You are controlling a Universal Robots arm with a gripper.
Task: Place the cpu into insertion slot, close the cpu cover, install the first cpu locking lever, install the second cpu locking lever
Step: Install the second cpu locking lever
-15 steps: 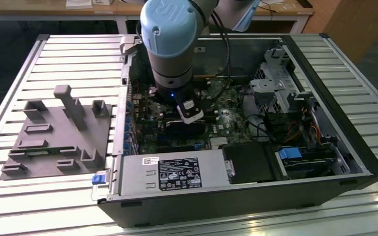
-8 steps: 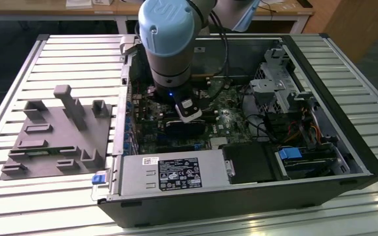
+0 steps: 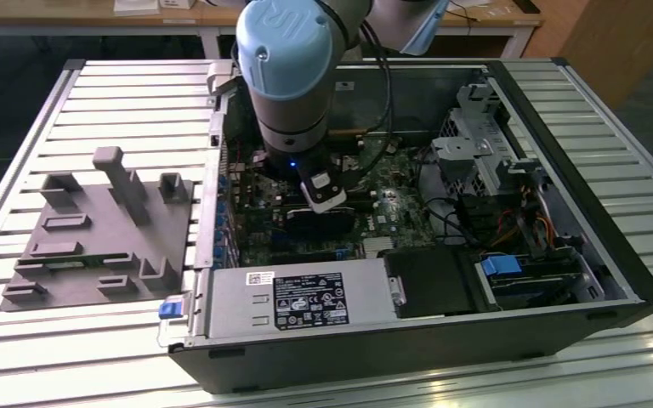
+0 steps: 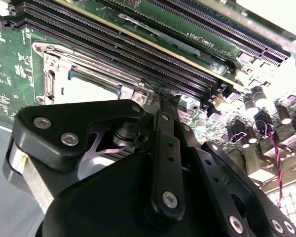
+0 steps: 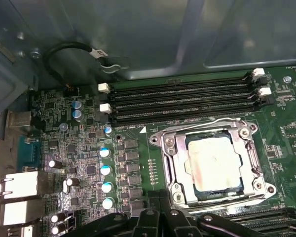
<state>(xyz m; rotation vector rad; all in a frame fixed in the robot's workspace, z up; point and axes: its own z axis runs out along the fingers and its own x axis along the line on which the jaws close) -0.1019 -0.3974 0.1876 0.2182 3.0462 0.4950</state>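
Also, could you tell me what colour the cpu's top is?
Pale silver-grey, on the cpu, best seen in the first wrist view.

The pale silver-grey square cpu (image 5: 214, 164) sits in the silver-rimmed square insertion slot (image 5: 173, 163) on the green motherboard (image 5: 84, 148), with the long black memory slots (image 5: 180, 101) just beside it, inside the open computer case (image 3: 599, 255).

Arm (image 3: 290, 76): one unit, thick cylindrical segments in silver-grey metal, joint cap in pale blue plastic bearing a moulded emblem. A small blue light glowed on the wrist segment. Black cable (image 3: 386, 76) ran down alongside the arm. White rectangular module (image 3: 326, 191) was mounted below the wrist.

Gripper (image 4: 163, 98): matte black body with angular black linkage plates, fastened by round silver screw heads; ribbed dark section showed between the plates.
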